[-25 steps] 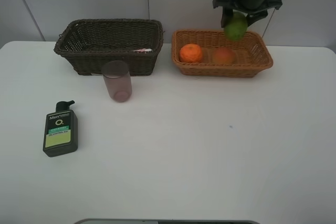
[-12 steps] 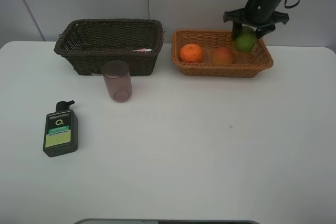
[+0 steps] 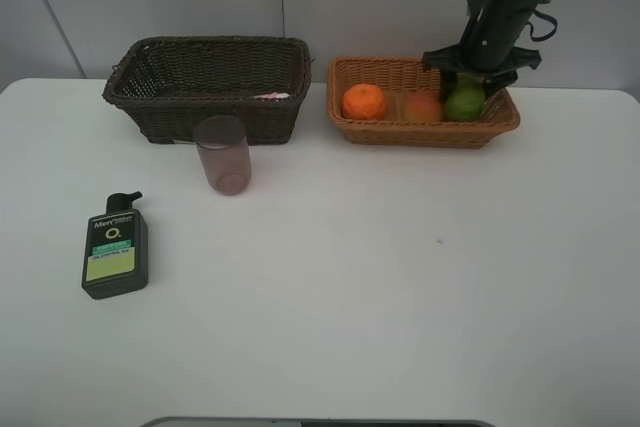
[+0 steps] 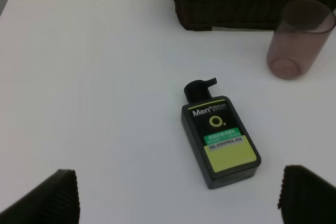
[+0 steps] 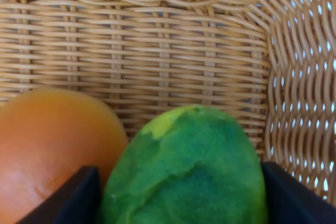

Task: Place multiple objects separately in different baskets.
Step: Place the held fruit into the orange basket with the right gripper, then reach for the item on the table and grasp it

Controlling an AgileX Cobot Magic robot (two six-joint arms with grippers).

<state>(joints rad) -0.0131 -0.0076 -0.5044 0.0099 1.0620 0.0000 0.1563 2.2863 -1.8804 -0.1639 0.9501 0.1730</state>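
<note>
Dark basket (image 3: 205,97) takes the containers, I judge. Tan basket (image 3: 425,133) gathers fruit. Left gripper (image 4: 178,198) hovers spread wide and empty above pump bottle (image 4: 221,141). Right gripper (image 3: 468,82) clamps green citrus (image 3: 465,105) inside tan basket, beside peach (image 3: 425,106).

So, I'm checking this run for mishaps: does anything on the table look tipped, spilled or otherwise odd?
Only the dark green pump bottle: it lies flat on the table, label up, rather than standing. The pink cup stands upright, and no spill shows.
</note>
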